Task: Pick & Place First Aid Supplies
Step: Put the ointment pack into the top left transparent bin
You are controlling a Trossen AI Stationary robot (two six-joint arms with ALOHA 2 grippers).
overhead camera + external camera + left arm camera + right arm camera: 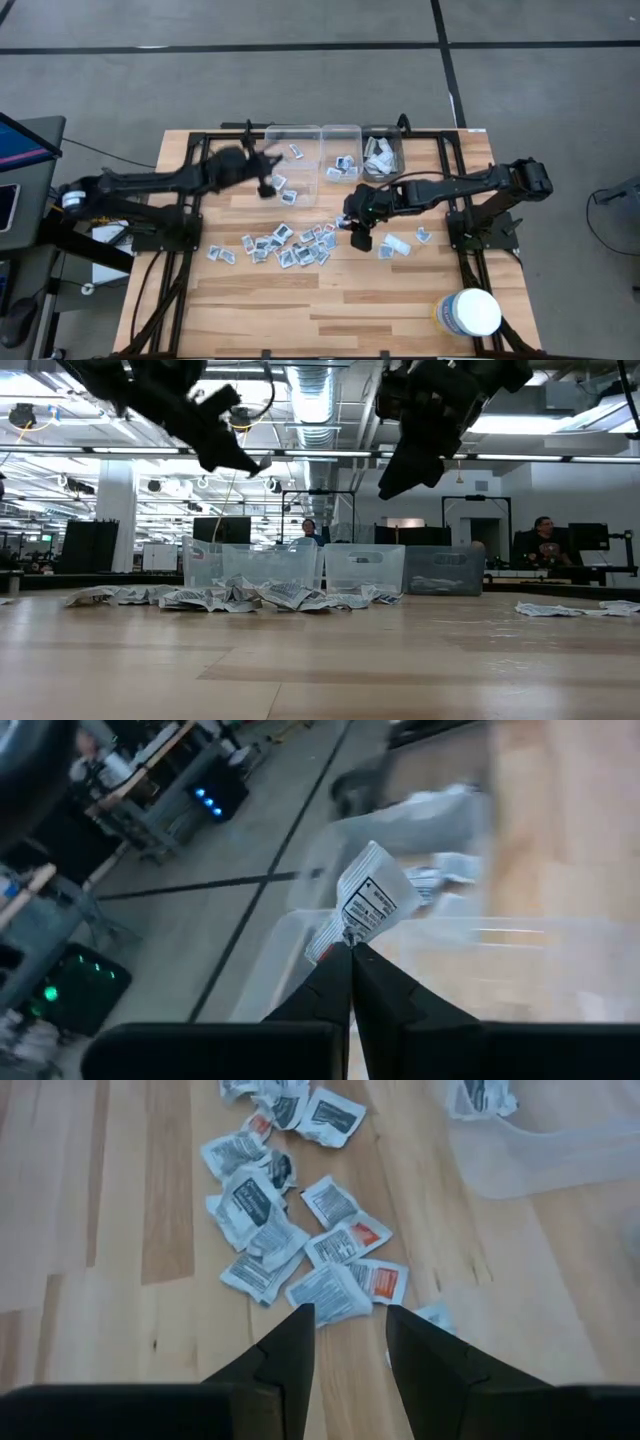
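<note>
Many small first aid supplies packets (pixel 290 245) lie scattered mid-table; they also show as the packets (pixel 300 1250) in the right wrist view. Two clear bins (pixel 342 150) and a grey one stand in a row at the far edge, each with a few packets inside. My left gripper (pixel 267 185) hovers at the near side of the left bin (pixel 292 140), raised high (pixel 240 458), and is shut on one white printed packet (pixel 370 900). My right gripper (pixel 360 236) hangs open above the right end of the pile (pixel 350 1325), with nothing between its fingers. My left gripper pinches the white packet by its lower edge (pixel 350 932) between its two fingertips. Most of the packet sticks out beyond the tips. It is lifted clear of the table, over the clear bin's wall (pixel 430 935).
A big white round tub (pixel 470 312) stands near the front right corner. A few more packets (pixel 400 243) lie to the right of my right gripper. Bare wood stretches across the near half of the table (pixel 320 310). People sit in the room beyond (pixel 543 535).
</note>
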